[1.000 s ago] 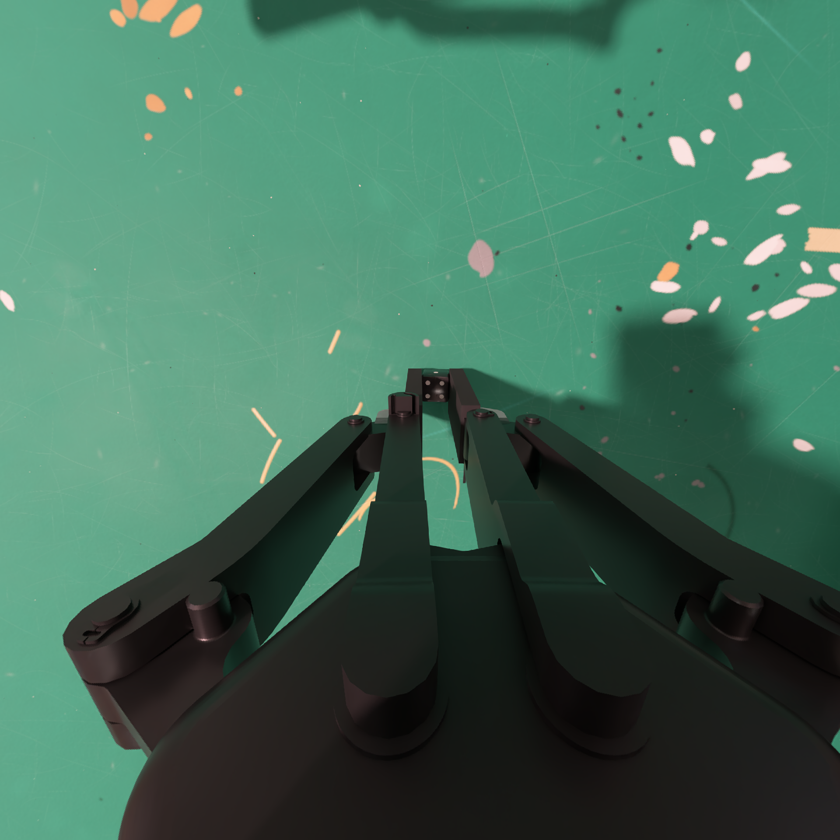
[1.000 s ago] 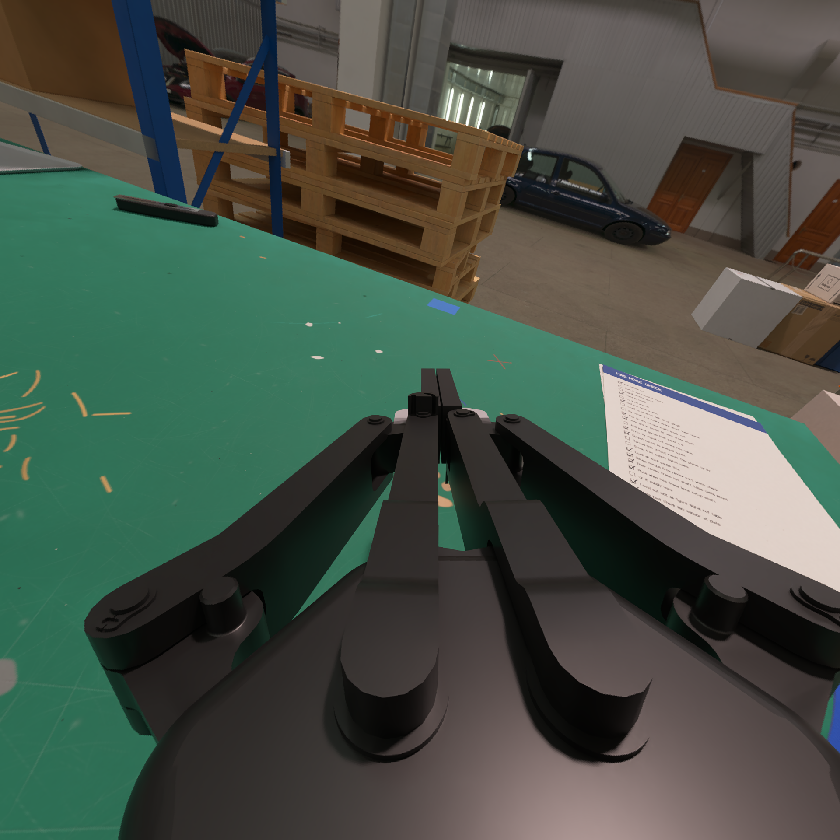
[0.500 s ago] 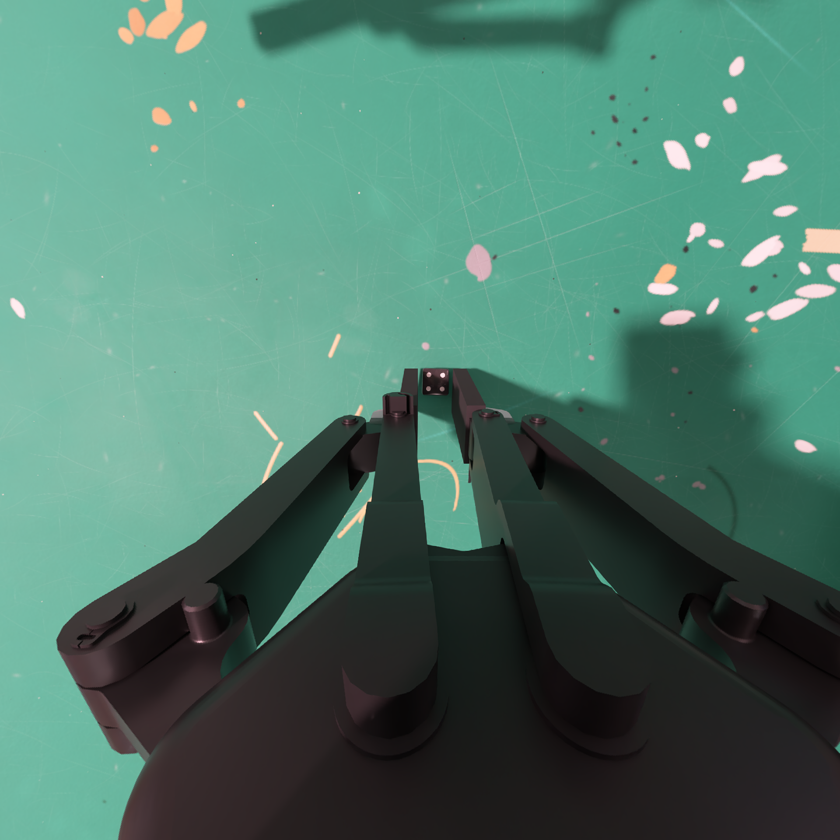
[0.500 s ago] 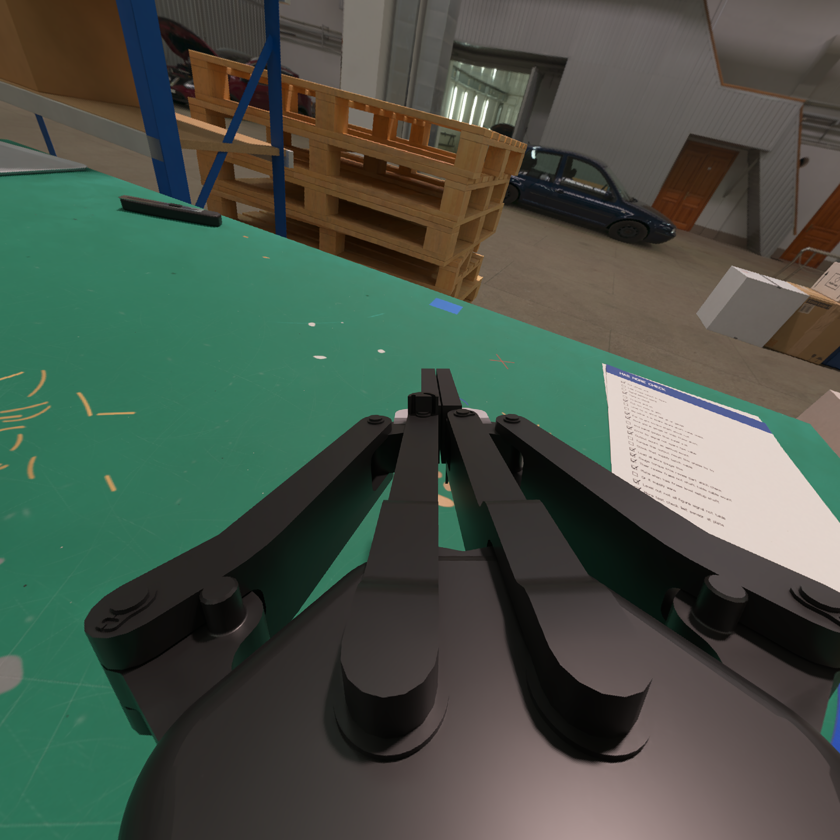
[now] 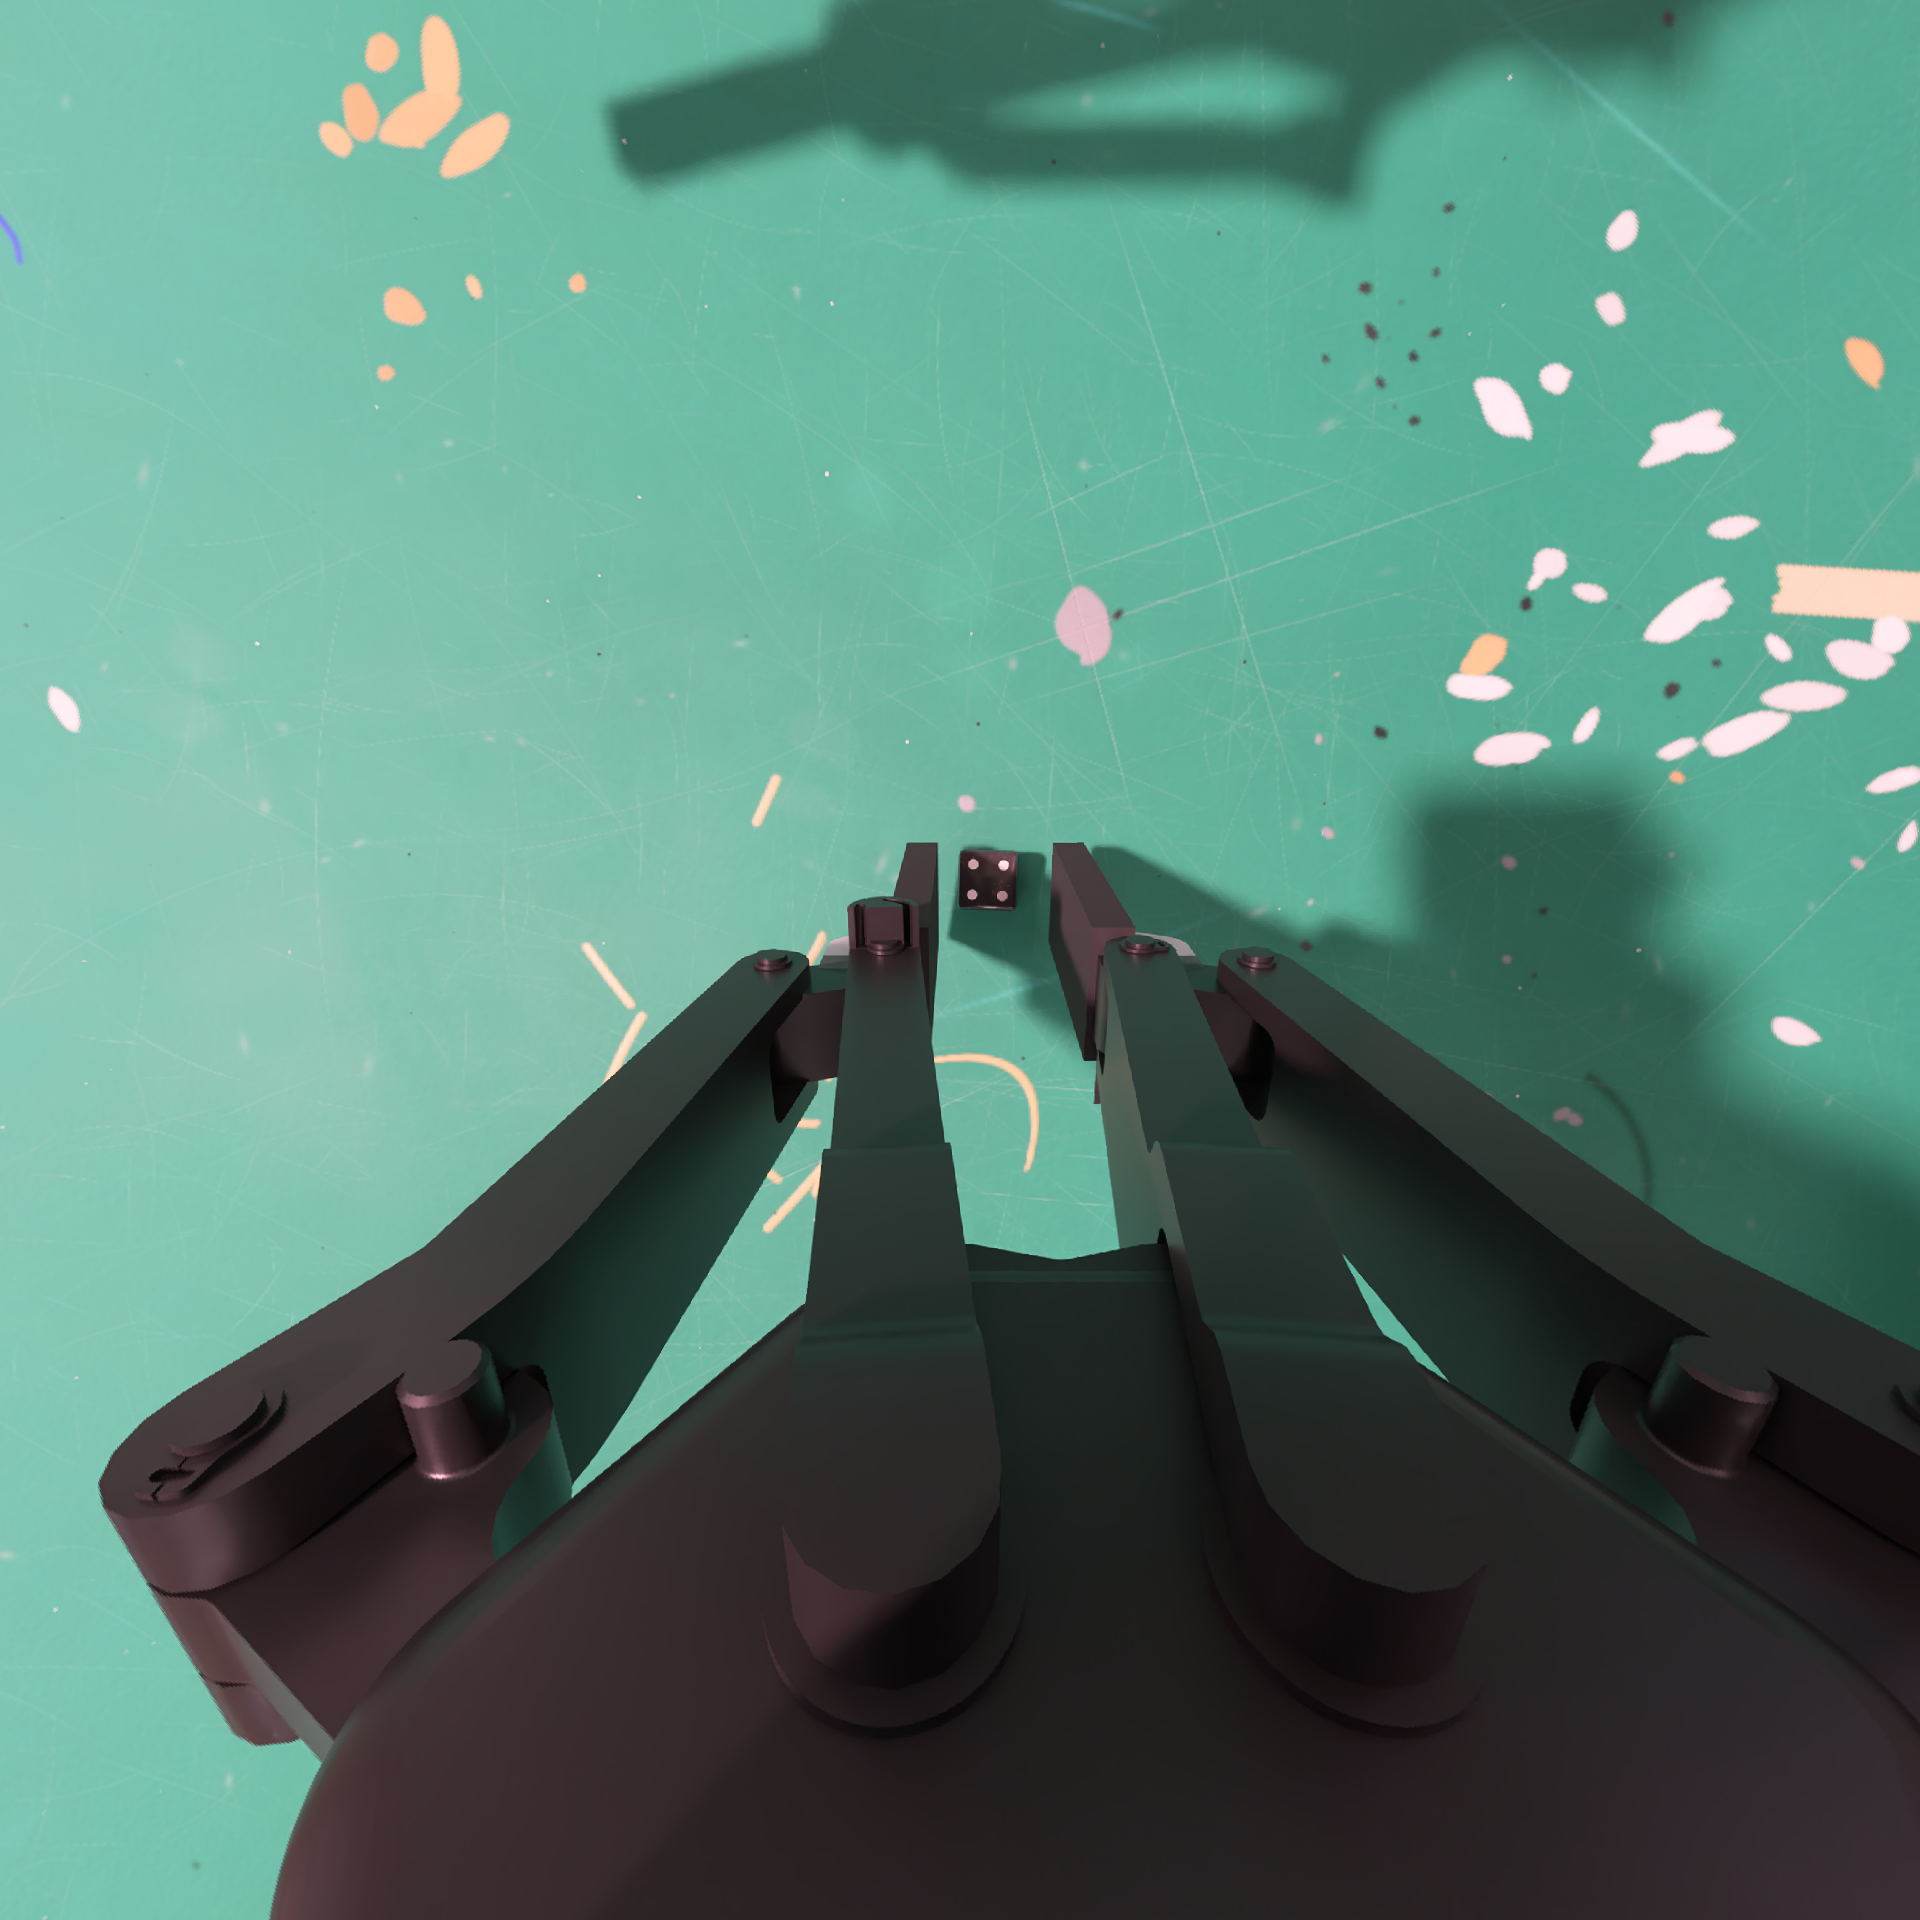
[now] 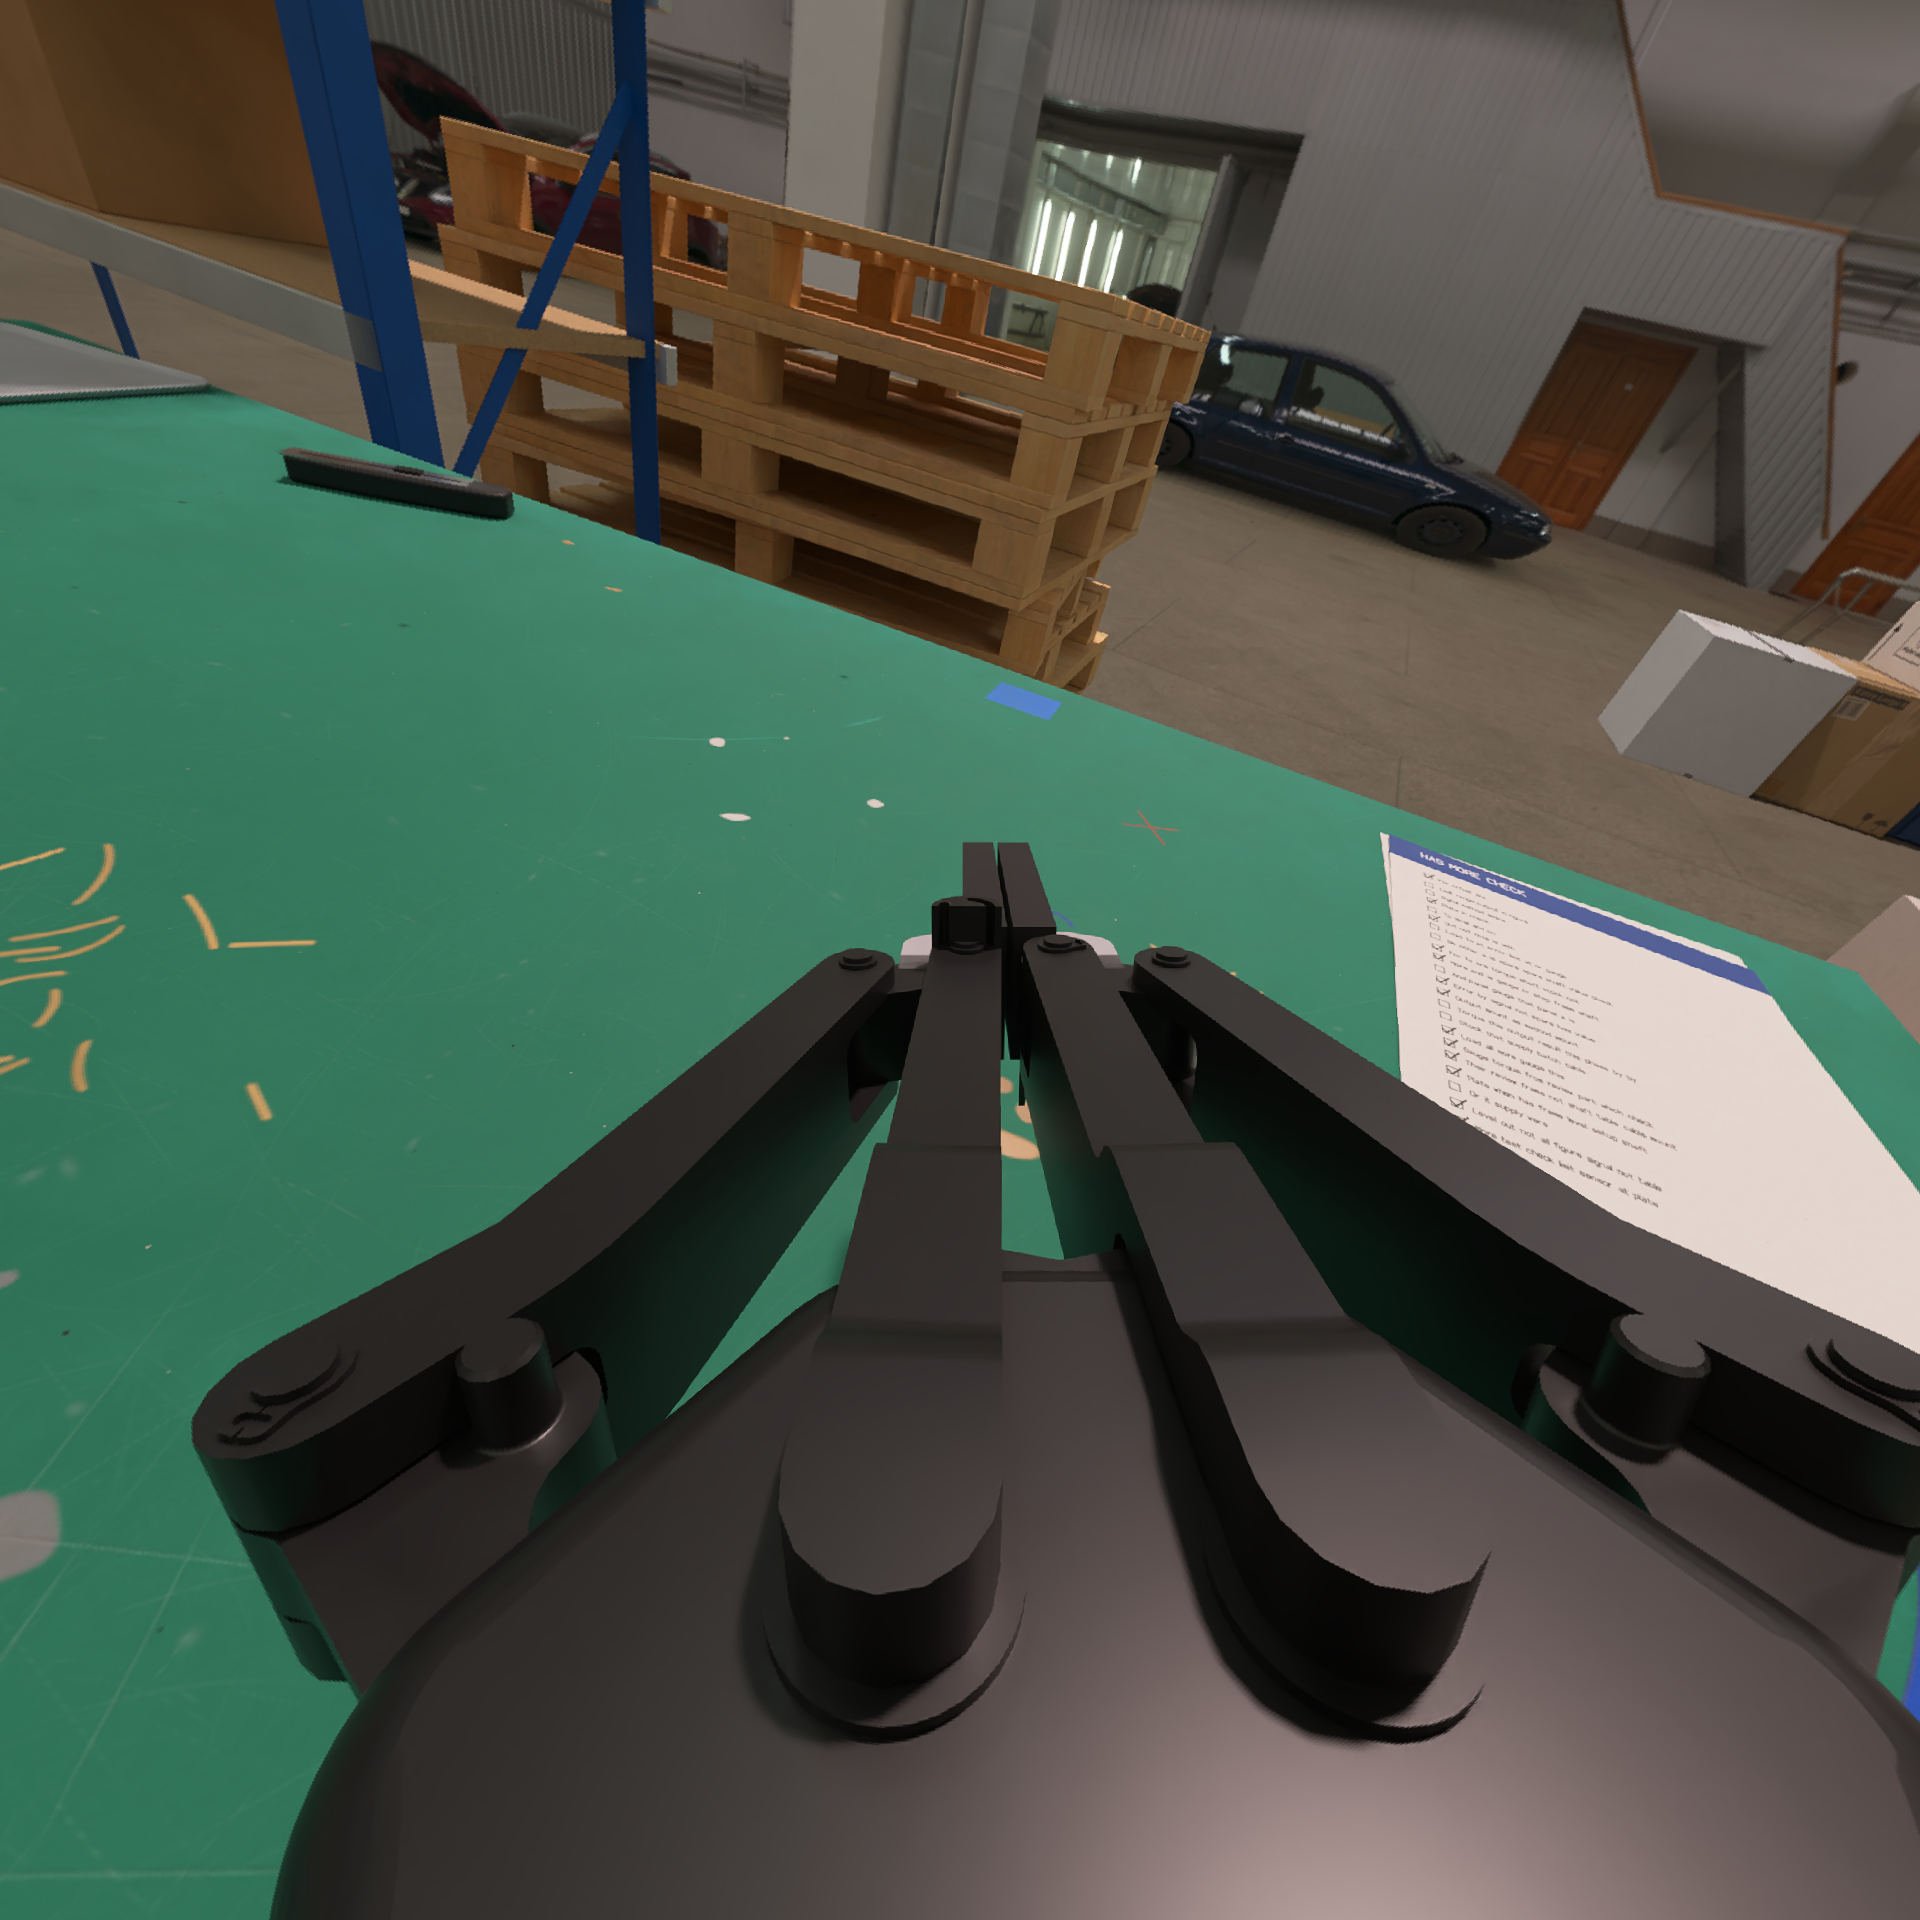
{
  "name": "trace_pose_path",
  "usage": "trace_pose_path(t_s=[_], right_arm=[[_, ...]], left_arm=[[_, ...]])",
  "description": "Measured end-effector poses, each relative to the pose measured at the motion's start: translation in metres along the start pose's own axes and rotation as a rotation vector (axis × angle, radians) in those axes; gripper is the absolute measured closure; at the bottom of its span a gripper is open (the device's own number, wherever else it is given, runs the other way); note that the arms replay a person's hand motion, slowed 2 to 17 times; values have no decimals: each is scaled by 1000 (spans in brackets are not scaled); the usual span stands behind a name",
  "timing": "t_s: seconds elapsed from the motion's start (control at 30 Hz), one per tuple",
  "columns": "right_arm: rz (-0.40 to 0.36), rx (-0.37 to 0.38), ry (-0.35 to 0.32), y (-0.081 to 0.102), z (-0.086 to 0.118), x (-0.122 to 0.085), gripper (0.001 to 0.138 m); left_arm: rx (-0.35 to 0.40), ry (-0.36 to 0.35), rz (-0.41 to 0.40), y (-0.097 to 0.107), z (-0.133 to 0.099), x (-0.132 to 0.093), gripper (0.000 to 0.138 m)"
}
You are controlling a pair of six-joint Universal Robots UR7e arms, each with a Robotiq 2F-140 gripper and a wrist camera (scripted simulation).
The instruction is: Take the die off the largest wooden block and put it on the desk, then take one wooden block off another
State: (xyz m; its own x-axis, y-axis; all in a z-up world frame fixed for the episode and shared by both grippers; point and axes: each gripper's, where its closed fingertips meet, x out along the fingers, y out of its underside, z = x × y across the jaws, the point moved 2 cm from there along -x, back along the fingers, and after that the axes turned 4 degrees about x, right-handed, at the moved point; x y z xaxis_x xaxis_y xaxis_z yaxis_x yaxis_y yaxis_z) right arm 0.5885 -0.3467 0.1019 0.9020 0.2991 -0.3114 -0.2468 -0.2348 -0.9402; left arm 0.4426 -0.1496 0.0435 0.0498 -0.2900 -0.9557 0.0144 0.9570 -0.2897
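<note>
In the left wrist view, going left to right, orange flecks (image 5: 421, 104) mark the desk (image 5: 312, 623) at eleven o'clock, then the left gripper (image 5: 992, 883) points down at the middle with its fingers parted a narrow way, holding nothing. The die (image 5: 986, 879) sits on the desk between the fingertips, four pips up, closer to the left finger (image 5: 918, 883) than the right one and seemingly clear of both, though the gap on the left is thin. White flecks (image 5: 1704, 623) scatter at two o'clock, and an arm's shadow (image 5: 987, 114) lies at twelve. No wooden block shows in either view. By this look the die's placing is all but done, and the step in hand is the release and retreat. To do it well, the left gripper should widen a little more so neither pad drags the die, then rise straight along its own axis without sliding sideways, since so small a cube would tip or skid at a light brush. In the right wrist view, orange strokes (image 6: 73, 935) lie at nine o'clock, the right gripper (image 6: 995, 883) hovers over the desk with fingers pressed together and empty, and a printed sheet (image 6: 1621, 1091) lies at three o'clock.
</note>
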Motion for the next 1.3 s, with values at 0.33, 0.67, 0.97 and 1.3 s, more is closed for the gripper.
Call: trace_pose_path(t_s=[0.33, 0.67, 0.97, 1.3], right_arm=[[-1, -2, -4, 0, 1, 0, 138], [-3, -5, -5, 0, 1, 0, 138], [-6, -5, -6, 0, 1, -1, 138], [-9, -3, -7, -1, 1, -1, 138]], left_arm=[[-16, -19, -46, -2, 4, -11, 107], [-37, -63, -90, 1, 12, -29, 107], [-73, -135, -123, 9, 26, -53, 108], [-138, -235, -141, 27, 47, -87, 109]])
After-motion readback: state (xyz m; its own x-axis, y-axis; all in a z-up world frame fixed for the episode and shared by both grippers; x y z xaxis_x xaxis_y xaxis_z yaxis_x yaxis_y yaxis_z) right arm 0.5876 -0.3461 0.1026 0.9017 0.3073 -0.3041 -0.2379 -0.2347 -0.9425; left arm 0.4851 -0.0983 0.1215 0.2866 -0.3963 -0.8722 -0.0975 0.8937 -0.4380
